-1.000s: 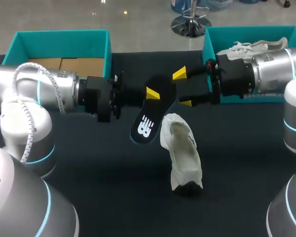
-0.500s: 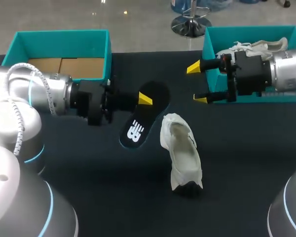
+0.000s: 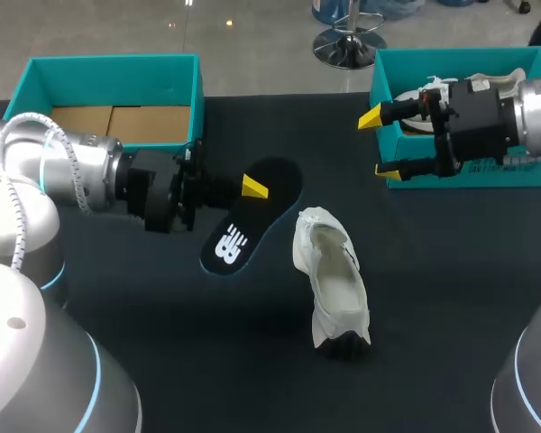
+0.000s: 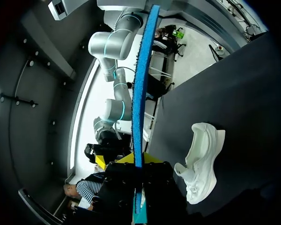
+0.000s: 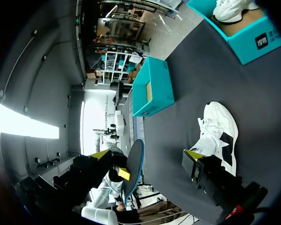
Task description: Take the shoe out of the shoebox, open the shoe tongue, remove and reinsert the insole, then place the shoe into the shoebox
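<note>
The left end effector [image 3: 252, 189] is clamped on the black insole [image 3: 245, 224], pinching it about halfway along the edge that faces away from the shoe [image 3: 332, 287]. Seen from that arm's wrist, the insole [image 4: 139, 93] is edge-on, a thin blue strip running out from between the fingers. A white logo [image 3: 230, 244] is printed near one end of it; there is no other writing on it that I can make out. The insole lies on a slant just left of the shoe, with its logo end toward the near left and its plain end toward the shoe's far end.

The shoe is white and sits on the dark counter [image 3: 216, 361], its long axis running from far to near and its opening showing from above. I cannot tell which end is the toe.

The right end effector [image 3: 380, 144] hangs beyond the shoe and to its right, fingers spread, gripping nothing. Just behind it is a teal shoebox [image 3: 388, 68] holding a second shoe [image 3: 469, 88]. The dark label [image 5: 263, 41] on its side is too small to read. Another teal shoebox [image 3: 108, 68], lined with brown cardboard [image 3: 117, 122], stands far left of the shoe.
</note>
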Robot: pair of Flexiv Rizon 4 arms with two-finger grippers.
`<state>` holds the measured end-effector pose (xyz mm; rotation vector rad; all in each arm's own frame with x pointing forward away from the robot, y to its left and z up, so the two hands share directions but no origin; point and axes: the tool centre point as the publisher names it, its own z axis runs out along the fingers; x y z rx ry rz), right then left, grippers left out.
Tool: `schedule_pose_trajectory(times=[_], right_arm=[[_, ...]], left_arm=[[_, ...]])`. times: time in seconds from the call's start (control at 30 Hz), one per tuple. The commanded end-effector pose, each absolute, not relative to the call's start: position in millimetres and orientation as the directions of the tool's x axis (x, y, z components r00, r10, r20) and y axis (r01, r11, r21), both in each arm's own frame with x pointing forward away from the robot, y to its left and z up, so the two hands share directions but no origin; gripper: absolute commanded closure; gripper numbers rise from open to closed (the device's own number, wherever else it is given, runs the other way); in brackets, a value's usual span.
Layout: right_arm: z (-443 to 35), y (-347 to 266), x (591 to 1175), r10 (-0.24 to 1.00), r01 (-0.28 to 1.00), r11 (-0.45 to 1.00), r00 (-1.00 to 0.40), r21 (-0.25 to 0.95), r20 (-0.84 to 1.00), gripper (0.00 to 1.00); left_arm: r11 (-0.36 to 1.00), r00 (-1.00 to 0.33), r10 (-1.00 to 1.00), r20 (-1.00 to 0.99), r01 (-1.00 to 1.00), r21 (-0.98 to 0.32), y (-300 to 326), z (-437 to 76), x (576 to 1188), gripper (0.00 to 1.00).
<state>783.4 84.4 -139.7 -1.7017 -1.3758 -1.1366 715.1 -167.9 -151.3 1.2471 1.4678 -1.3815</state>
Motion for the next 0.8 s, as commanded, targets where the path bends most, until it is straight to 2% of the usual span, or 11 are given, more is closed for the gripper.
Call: schedule_pose_trajectory(times=[0.03, 0.4, 0.8], right_arm=[[-133, 74, 777, 0.429, 0.968, -0.247, 0.079, 0.033, 0.9, 0.0], [-123, 52, 775, 0.451, 0.955, -0.288, 0.073, 0.068, 0.889, 0.0], [-93, 27, 777, 0.624, 0.947, -0.272, 0.038, 0.171, 0.78, 0.0]], left_arm=[[-0.072, -0.243, 0.154, -0.958, 0.964, -0.256, -167, -151, 713, 1.0], [-0.078, -0.231, 0.135, -0.963, 0.967, -0.243, -158, -143, 709, 1.0], [-0.091, -0.254, 0.168, -0.953, 0.958, -0.271, -162, -141, 696, 1.0]])
